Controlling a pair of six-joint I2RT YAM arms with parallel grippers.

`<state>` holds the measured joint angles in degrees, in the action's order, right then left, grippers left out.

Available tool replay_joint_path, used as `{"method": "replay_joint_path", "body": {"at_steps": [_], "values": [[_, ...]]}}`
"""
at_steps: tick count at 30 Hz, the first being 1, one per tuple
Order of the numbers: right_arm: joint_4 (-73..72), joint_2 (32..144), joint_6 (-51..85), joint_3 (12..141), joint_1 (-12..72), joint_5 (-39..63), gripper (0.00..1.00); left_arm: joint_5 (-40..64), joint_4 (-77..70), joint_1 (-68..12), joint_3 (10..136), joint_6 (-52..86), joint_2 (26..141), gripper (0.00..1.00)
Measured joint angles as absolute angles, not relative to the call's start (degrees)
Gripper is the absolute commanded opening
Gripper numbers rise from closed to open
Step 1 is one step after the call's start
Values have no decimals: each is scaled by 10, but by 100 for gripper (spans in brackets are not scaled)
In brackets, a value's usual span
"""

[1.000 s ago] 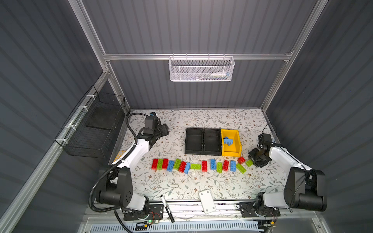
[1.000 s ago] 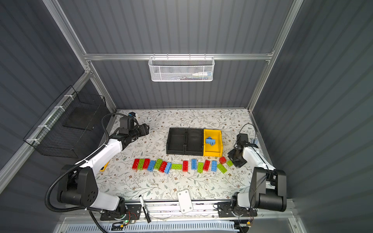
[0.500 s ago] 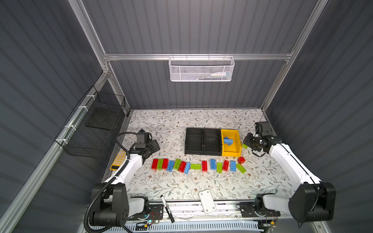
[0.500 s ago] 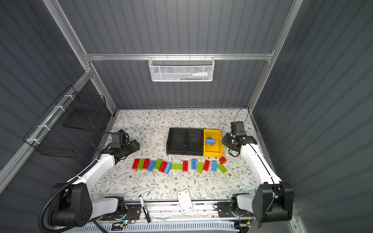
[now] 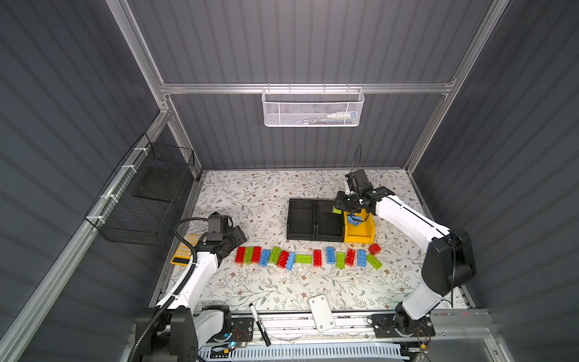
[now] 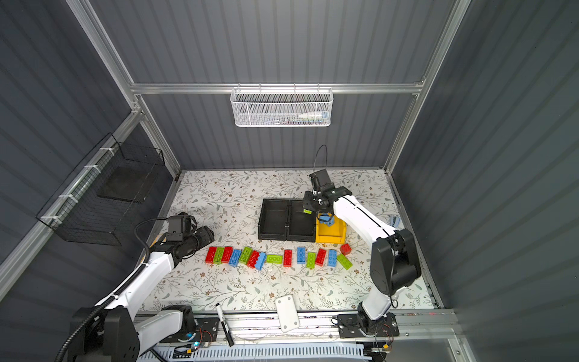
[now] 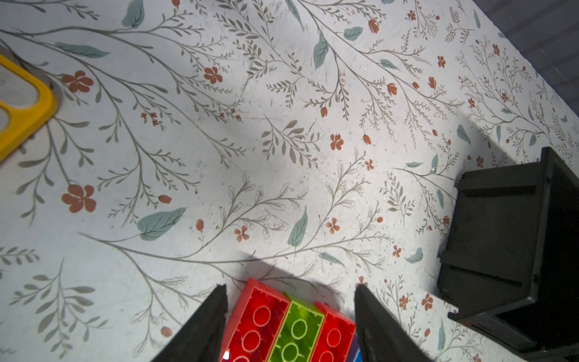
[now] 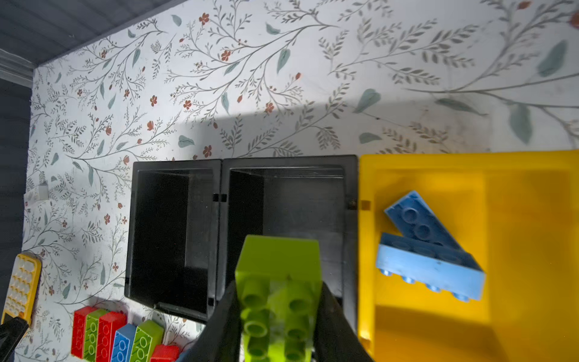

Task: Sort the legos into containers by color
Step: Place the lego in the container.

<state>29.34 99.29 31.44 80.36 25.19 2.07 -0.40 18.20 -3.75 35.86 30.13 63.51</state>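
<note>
Currently the right jaws are clenched on a lime green brick (image 8: 279, 282), its studs turned toward the wrist camera. They hold it in the air over the black bin (image 8: 297, 203) that touches the yellow bin (image 8: 532, 219) — in both top views the brick (image 5: 337, 210) (image 6: 307, 211) shows just beside the yellow bin's rear corner. A second black bin (image 5: 300, 219) stands one place further from the yellow bin, wall against wall with the first. Inside the yellow bin lie two light blue bricks (image 8: 429, 266), one leaning on the other.

A lone red brick (image 5: 374, 249) lies near the yellow bin's low front corner. From there a ragged row of bricks (image 5: 304, 259) in red, lime green and light blue runs along the floral surface (image 5: 266, 194), away from the yellow bin and past both black bins. At the row's end farthest from the yellow bin the left jaws stand released, fingers (image 7: 210, 319) spread to either side of a red, green, red trio (image 7: 297, 329) whose studs show as plain rings; whether they touch it I cannot tell. Beyond that end, further again from the yellow bin, lies a yellow-orange tray (image 5: 186, 247) with round holes.

High on the back wall behind the yellow bin hangs a white mesh basket (image 5: 311, 109) — something white with blue print lies in it, too small to read.
</note>
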Motion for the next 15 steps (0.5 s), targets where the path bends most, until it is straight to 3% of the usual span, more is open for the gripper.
{"method": "replay_joint_path", "body": {"at_steps": [9, 15], "values": [[295, 1095, 319, 841, 263, 22, 36, -1, 195, -37, 329, 314, 614, 66], [297, 1132, 328, 860, 274, 27, 49, 0, 198, -37, 323, 322, 614, 66]]}}
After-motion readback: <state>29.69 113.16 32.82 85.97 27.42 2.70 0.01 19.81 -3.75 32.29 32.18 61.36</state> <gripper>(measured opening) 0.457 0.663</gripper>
